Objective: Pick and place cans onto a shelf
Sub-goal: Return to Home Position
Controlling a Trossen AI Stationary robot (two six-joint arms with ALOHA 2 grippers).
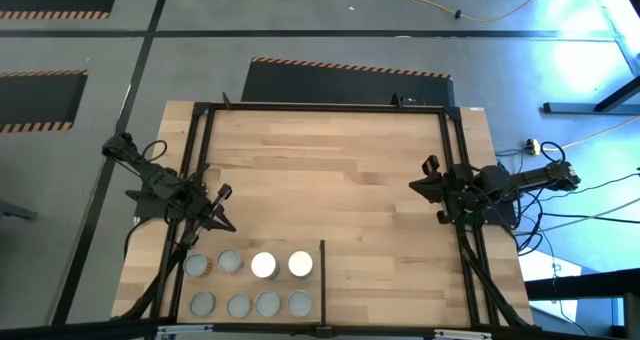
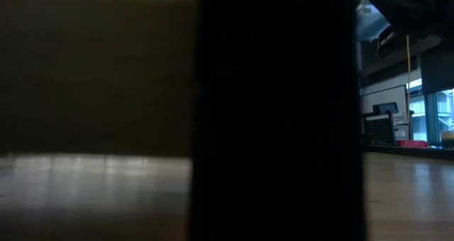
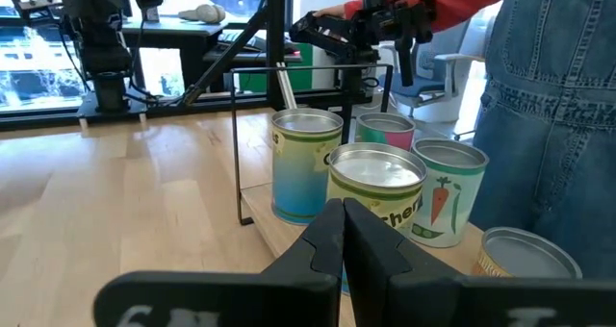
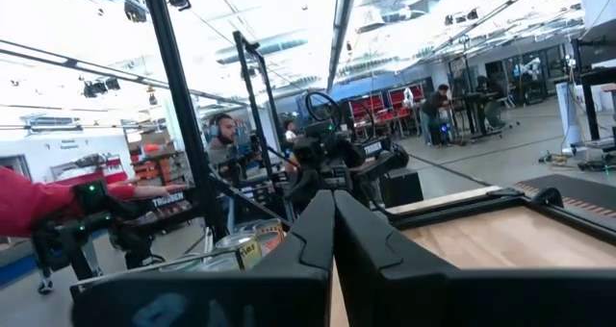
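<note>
Grey and white tops: I count eight cans (image 1: pixel 263 265) upright in two rows of four on the shelf (image 1: pixel 250 284), in the counter's (image 1: pixel 330 170) left corner at the bottom edge of the high view. A thin divider (image 1: pixel 322 275) closes them off on the side toward the right arm. I see no loose cans elsewhere on the wood, so I judge placing done and only the retreat to home left. The left arm (image 1: pixel 175 195) is the one that matters. It sits over the left frame rail, just beside the row farther from the bottom edge, with its jaws pressed together and empty. Its wrist view puts the nearest can (image 3: pixel 377 178) right ahead of the fingertips (image 3: pixel 342 240), close but apart, with more cans packed around it. All their axes are vertical, so any sideways sweep could topple one. I'd lift and pull back along the arm's own line, away from the rows. The right arm (image 1: pixel 480 190) is well apart from the cans, across the counter by the right rail, its jaws also together on nothing. Open room is good, with bare wood across the whole middle between the arms. The tight spots are the black frame (image 1: pixel 320 106) rails at each arm. A person (image 3: pixel 549 106) in denim stands just beyond the cans. The low view is blocked by something dark up close, so it's no help.
</note>
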